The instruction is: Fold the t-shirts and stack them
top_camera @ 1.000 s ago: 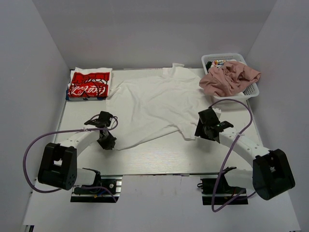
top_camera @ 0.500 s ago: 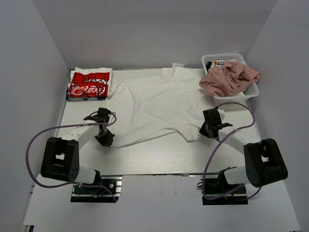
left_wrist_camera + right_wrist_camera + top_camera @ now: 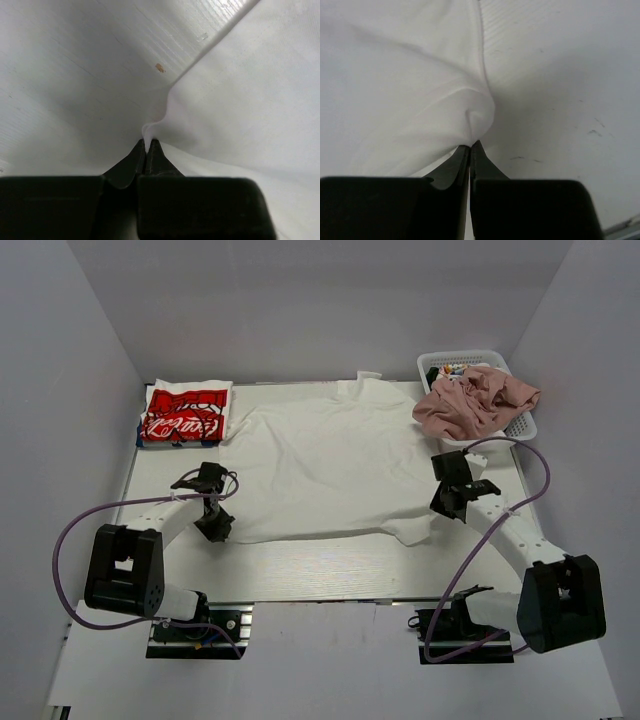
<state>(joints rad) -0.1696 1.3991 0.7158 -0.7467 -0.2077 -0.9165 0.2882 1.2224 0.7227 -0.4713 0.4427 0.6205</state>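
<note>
A large plain white t-shirt (image 3: 330,465) lies spread over the middle of the table. My left gripper (image 3: 221,532) is shut on its near-left corner; the left wrist view has the white t-shirt (image 3: 250,100) pinched at the tips of that left gripper (image 3: 148,141). At the near-right corner my right gripper (image 3: 441,508) is shut on the hem, and the white t-shirt (image 3: 410,85) bunches at the tips of the right gripper (image 3: 470,145). A folded white t-shirt with red print (image 3: 186,412) sits far left. A dusty-pink t-shirt (image 3: 472,400) is heaped on the basket.
The white lattice basket (image 3: 524,427) stands at the far right corner with other items inside. Grey walls close in on both sides and the back. The arm bases and purple cables sit along the near table edge.
My right gripper closed on the near-right corner and drew it out to the right, straightening the near hem. My left gripper kept its grip and shifted a little.
</note>
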